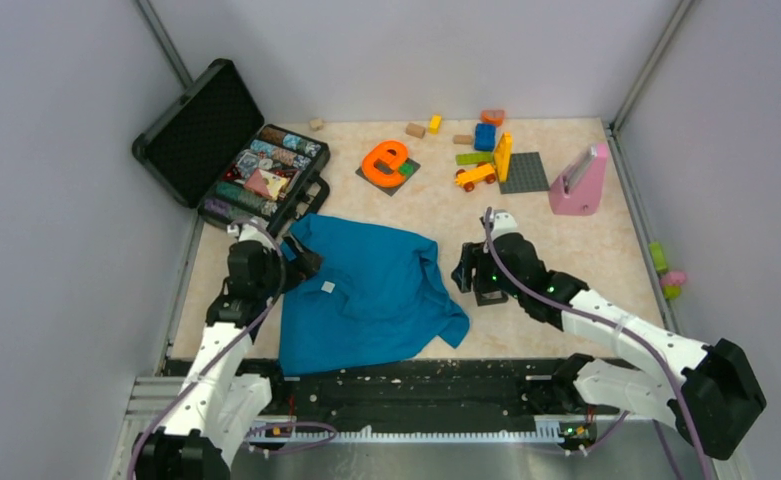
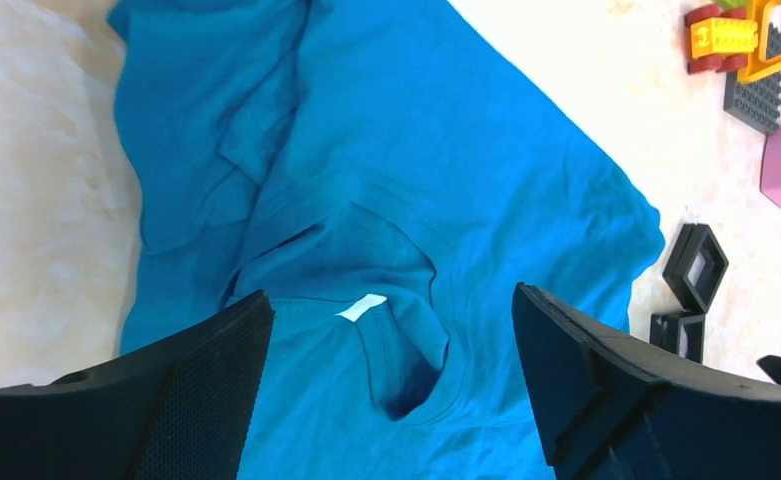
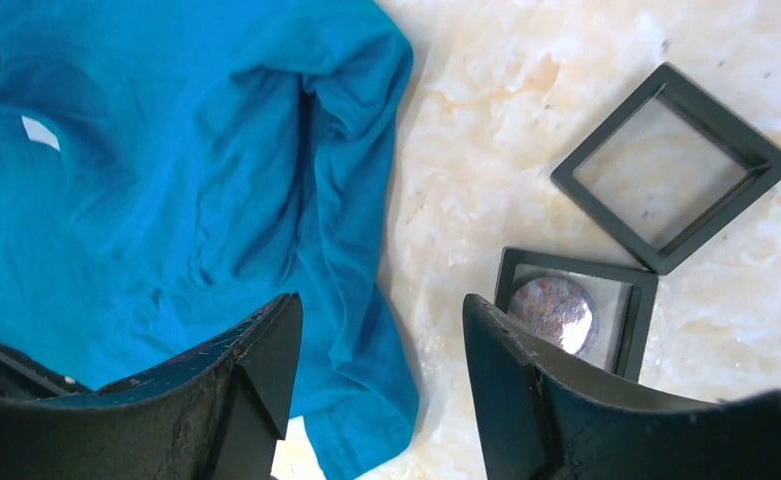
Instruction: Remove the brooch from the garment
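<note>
Right gripper (image 3: 381, 312) spread wide, holding nothing, beside blue shirt (image 3: 166, 180) hem. Brooch (image 3: 556, 312) lies off the shirt, inside a small black frame (image 3: 639, 300), just past the gripper's finger. Left gripper (image 2: 391, 298) likewise spread, above the collar (image 2: 421, 260).

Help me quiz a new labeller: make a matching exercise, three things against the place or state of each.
Things:
1. brooch
2. white label
3. black case

Places or states:
A. lid open, at the far left
B. inside a black square frame
C. at the collar of the blue shirt

Pairs: 1-B, 2-C, 3-A
</note>
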Motion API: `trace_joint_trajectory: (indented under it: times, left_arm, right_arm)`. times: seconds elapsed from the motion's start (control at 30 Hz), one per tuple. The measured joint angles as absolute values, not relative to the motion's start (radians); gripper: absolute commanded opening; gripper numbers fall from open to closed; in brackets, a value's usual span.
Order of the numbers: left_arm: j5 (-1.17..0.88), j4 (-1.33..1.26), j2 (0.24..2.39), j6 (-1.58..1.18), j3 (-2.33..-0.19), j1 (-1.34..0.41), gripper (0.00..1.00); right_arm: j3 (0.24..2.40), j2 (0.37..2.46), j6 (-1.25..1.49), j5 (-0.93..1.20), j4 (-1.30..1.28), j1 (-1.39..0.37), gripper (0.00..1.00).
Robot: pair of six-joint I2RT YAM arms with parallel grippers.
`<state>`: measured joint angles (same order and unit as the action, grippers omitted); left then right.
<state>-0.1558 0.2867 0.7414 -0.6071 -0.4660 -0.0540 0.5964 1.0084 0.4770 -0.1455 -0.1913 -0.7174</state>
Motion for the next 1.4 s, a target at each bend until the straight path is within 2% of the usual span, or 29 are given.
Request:
trace_joint_trajectory:
  times: [0.1, 0.27, 0.33, 0.57, 0.77, 0.87, 0.93, 1.0, 1.1, 1.3, 1.4]
  left_arm:
    - [-0.205, 0.228, 0.802, -0.632, -0.433, -0.054, 0.79]
    - [-0.288, 0.120, 0.989, -0.697, -0.363, -0.091, 0.77]
    - [-0.293, 0.083, 1.059, -0.718, -0.358, -0.125, 0.72]
    - [-0.362, -0.175, 1.394, -0.828, -0.476, -0.165, 0.64]
    - [-0.415, -0.428, 1.701, -0.961, -0.648, -0.173, 0.63]
    - [-0.393, -0.414, 1.796, -0.970, -0.783, -0.175, 0.65]
    - [-0.350, -0.365, 1.825, -0.945, -0.863, -0.171, 0.72]
    - [-0.295, -0.310, 1.806, -0.902, -0.904, -0.164, 0.80]
    - [-0.172, -0.213, 1.649, -0.797, -0.882, -0.158, 0.90]
    - [0.094, -0.272, 1.026, -0.509, -0.626, -0.154, 0.99]
    - [0.201, -0.428, 0.866, -0.370, -0.459, -0.154, 0.99]
  right_arm:
    - [0.596, 1.024, 0.476, -0.102, -0.218, -0.717, 0.61]
    - [0.595, 1.005, 0.490, -0.062, -0.226, -0.717, 0.61]
    - [0.594, 0.986, 0.494, -0.056, -0.225, -0.717, 0.61]
    - [0.594, 0.966, 0.513, -0.061, -0.230, -0.717, 0.59]
    - [0.594, 0.921, 0.525, -0.121, -0.234, -0.717, 0.63]
    - [0.594, 0.898, 0.519, -0.202, -0.243, -0.716, 0.63]
    - [0.589, 0.883, 0.508, -0.247, -0.235, -0.698, 0.64]
    - [0.558, 0.850, 0.496, -0.269, -0.180, -0.644, 0.65]
    - [0.482, 0.787, 0.470, -0.302, -0.072, -0.515, 0.67]
    - [0.360, 0.764, 0.283, -0.453, 0.214, -0.433, 0.73]
    - [0.275, 0.796, 0.135, -0.459, 0.406, -0.406, 0.71]
